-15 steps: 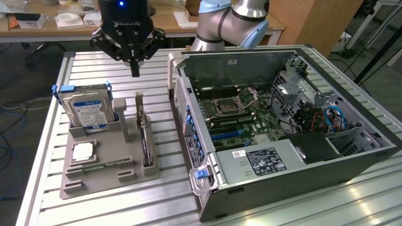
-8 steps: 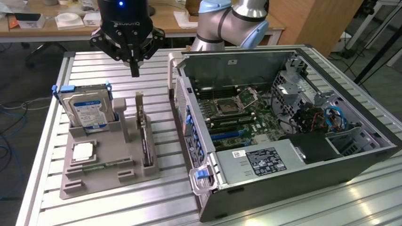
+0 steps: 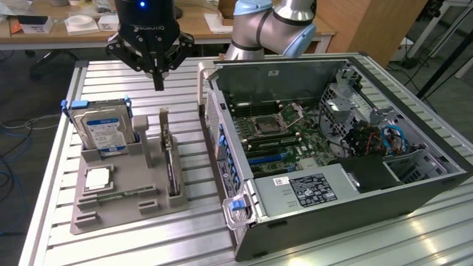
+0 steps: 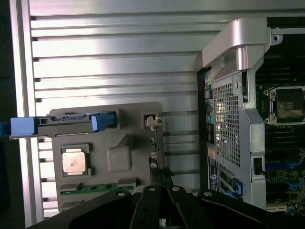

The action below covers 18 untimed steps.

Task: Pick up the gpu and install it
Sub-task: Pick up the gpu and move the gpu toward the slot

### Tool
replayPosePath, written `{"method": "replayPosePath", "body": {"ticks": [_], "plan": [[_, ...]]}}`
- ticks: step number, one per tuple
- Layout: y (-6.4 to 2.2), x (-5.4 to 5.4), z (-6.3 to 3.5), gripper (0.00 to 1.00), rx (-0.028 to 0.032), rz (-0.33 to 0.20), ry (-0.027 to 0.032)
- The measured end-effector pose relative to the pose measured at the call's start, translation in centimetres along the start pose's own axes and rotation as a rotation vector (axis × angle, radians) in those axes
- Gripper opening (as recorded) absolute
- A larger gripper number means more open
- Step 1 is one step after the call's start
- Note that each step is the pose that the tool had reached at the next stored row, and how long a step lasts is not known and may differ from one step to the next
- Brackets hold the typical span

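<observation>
thin flat dark gpu card with a silver metal end bracket (image 3: 172,169) stands on its long edge in a slot of the grey plastic holder tray (image 3: 126,219), on the tray's side toward the exterior view's right. long axis runs far-to-near in the exterior view; the bracket end looks to be the far one, sticking up.

black gripper (image 3: 157,83) hangs above the far end of the tray, well clear of the card, jaws together on nothing.

same tray:
- silver hard drive with blue-white label (image 3: 103,128), upright in a blue caddy
- square silver cpu (image 3: 97,178), lying flat
- narrow green memory stick (image 3: 118,195)
- grey tray post (image 3: 148,145), just beside the card

open black computer case (image 3: 355,213) sits on the slatted aluminium desk (image 3: 185,238) just beside the tray, motherboard exposed. its perforated metal wall (image 3: 216,124) is near the card.
</observation>
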<state>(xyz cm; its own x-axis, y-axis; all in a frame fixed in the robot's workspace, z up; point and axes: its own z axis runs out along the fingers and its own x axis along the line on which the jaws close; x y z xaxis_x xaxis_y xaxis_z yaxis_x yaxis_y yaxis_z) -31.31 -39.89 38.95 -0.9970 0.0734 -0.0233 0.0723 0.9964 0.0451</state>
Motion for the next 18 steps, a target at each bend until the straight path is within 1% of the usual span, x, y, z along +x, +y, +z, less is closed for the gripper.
{"method": "replayPosePath", "body": {"ticks": [1,3,4,7,8,9,11,12,16,18], "plan": [[0.00,0.00,0.00,0.11,0.0000,0.000,0.0000],[0.00,0.00,0.00,0.23,0.0000,0.000,0.0000],[0.00,0.00,0.00,0.23,0.0000,0.000,0.0000],[0.00,0.00,0.00,0.41,0.0000,0.000,0.0000],[0.00,0.00,0.00,0.41,0.0000,0.000,0.0000],[0.00,0.00,0.00,0.47,0.0000,0.000,0.0000],[0.00,0.00,0.00,0.47,0.0000,0.000,0.0000],[0.00,0.00,0.00,0.53,0.0000,0.000,0.0000],[-0.01,0.00,0.06,0.53,0.0000,0.000,-0.0001],[-0.02,0.02,0.40,0.53,0.0000,0.001,-0.0004]]}}
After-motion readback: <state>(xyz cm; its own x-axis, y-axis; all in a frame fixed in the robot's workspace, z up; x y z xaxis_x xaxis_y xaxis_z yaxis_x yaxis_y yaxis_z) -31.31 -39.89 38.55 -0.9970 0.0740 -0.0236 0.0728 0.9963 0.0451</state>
